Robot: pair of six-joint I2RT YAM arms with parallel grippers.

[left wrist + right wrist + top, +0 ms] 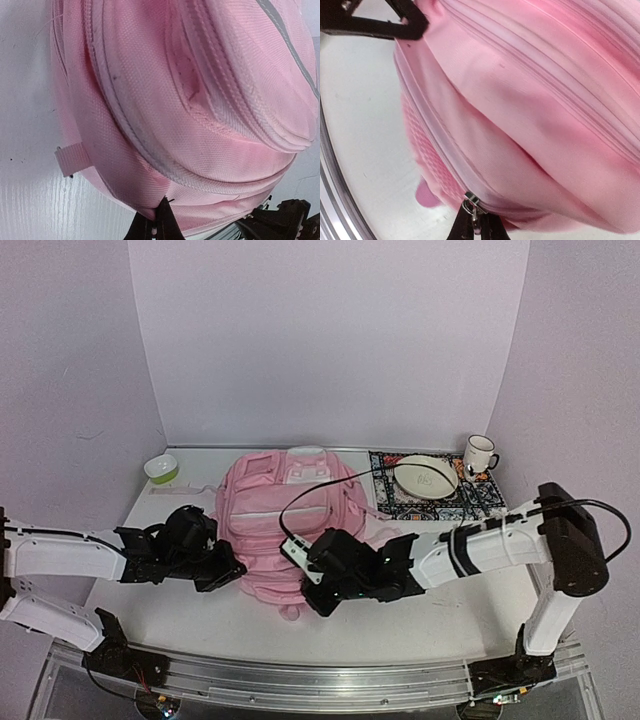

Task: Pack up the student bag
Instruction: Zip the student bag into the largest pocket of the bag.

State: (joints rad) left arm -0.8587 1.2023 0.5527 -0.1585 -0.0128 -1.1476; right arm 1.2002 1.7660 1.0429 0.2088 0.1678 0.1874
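Top external: student bag [285, 525] lies flat mid-table [200, 615], a gripper at each near corner.
Left gripper [233, 570]: at the bag's left near edge; left wrist view shows its fingers [167, 225] pressed together on a pinch of fabric at the bottom seam.
Right gripper [315, 598]: at the bag's near edge, fingers [490, 230] clamped on the metal zipper pull [472, 212] (zip track above it looks closed).
Far right: plate [425, 476] on patterned mat [480, 502], mug [479, 454] just right of it.
Far left: green bowl [160, 469] near the back wall.
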